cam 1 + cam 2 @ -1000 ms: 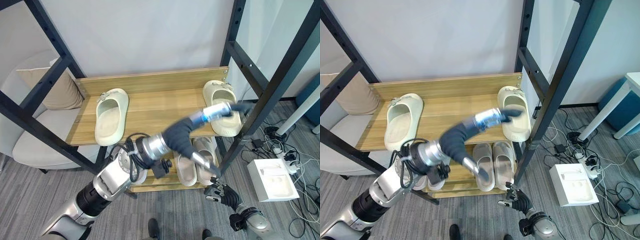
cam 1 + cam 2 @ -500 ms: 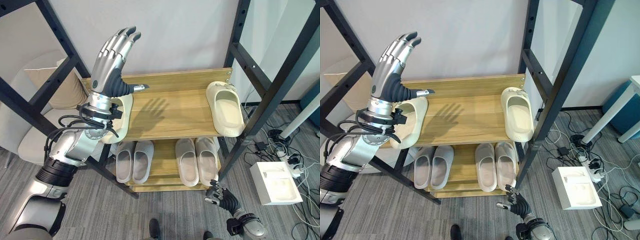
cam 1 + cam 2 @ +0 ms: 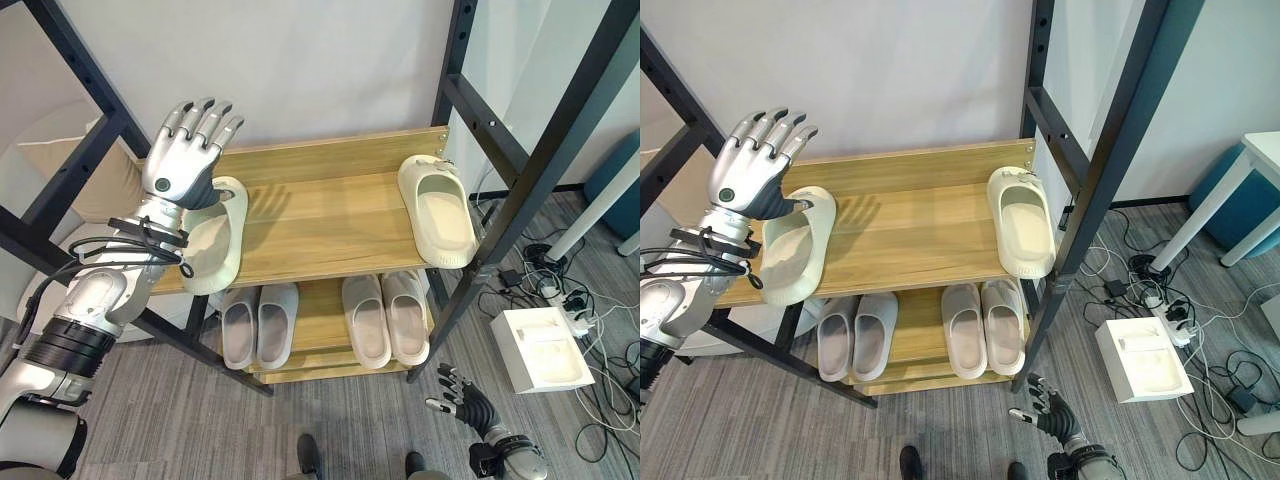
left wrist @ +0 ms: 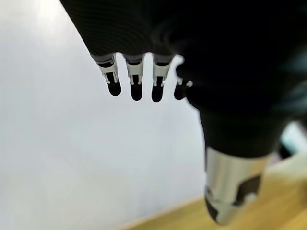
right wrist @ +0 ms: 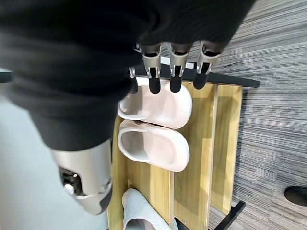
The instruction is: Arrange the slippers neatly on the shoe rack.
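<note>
Two cream open-backed slippers on the shoe rack's top shelf, one at its left edge, one at its right edge, left hand raised with fingers spread above the left one, right hand low by the floor, fingers relaxed.

Two slippers lie at the top shelf's ends.

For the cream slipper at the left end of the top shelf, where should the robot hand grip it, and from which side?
Probably the left slipper is best pinched at its near side wall by the heel, coming from above and the front. It lies sole down with its opening up, overhanging the shelf edge. The open left hand is raised just above it.
</note>
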Robot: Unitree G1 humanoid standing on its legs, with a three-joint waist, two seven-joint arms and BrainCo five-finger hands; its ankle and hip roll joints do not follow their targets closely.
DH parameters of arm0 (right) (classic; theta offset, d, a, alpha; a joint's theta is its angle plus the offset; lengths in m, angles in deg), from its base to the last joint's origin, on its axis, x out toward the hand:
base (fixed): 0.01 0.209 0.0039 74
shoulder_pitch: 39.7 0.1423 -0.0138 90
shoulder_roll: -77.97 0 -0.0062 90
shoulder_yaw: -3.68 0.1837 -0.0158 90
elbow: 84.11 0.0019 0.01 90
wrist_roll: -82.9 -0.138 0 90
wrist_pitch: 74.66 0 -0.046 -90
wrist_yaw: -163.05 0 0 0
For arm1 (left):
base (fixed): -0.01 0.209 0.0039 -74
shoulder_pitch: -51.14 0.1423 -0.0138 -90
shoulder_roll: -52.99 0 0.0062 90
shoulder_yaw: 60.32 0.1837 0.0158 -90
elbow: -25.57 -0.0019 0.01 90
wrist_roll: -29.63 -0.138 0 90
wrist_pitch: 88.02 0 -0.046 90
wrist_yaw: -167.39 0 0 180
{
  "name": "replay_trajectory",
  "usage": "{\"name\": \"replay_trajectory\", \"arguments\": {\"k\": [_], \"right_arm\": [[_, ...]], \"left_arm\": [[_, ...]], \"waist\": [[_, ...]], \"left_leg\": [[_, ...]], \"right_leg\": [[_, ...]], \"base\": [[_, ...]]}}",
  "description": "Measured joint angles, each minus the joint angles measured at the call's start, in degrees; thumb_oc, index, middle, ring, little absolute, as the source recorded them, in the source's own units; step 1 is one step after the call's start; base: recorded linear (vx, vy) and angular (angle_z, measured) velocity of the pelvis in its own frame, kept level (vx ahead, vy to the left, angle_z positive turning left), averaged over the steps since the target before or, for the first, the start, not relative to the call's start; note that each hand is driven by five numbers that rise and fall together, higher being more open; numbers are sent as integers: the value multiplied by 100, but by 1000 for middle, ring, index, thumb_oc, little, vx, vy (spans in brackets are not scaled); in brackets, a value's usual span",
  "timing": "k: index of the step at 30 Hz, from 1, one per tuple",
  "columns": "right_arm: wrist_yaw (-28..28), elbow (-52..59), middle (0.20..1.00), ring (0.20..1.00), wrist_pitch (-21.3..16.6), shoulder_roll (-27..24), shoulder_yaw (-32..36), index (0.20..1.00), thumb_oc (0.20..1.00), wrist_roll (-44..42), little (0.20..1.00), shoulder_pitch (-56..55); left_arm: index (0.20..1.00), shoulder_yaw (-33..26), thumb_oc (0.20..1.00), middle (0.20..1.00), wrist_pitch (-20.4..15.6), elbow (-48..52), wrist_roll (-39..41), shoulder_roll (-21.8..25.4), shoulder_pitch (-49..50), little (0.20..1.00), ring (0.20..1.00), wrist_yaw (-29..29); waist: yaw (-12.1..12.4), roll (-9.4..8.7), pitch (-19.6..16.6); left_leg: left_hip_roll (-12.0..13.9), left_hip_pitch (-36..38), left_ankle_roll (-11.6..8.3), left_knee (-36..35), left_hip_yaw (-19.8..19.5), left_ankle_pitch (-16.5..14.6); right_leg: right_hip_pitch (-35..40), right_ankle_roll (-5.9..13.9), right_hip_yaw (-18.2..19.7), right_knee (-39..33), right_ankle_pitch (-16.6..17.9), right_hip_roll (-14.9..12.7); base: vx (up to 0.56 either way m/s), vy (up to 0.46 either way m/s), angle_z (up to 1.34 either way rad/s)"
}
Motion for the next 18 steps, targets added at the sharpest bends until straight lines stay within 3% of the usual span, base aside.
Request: {"name": "replay_trajectory", "arguments": {"k": [18], "right_arm": [[10, 240, 1000, 1000, -1, 16, 195, 1000, 1000, 0, 1000, -105]], "left_arm": [[1000, 33, 1000, 1000, 289, -1091, -210, 356, 29, 1000, 1000, 200]], "waist": [[-53, -194, 159]], "left_leg": [[7, -6, -3, -7, 151, -36]], "right_leg": [[-95, 7, 138, -1, 2, -19]], "base": [[8, 10, -3]]}}
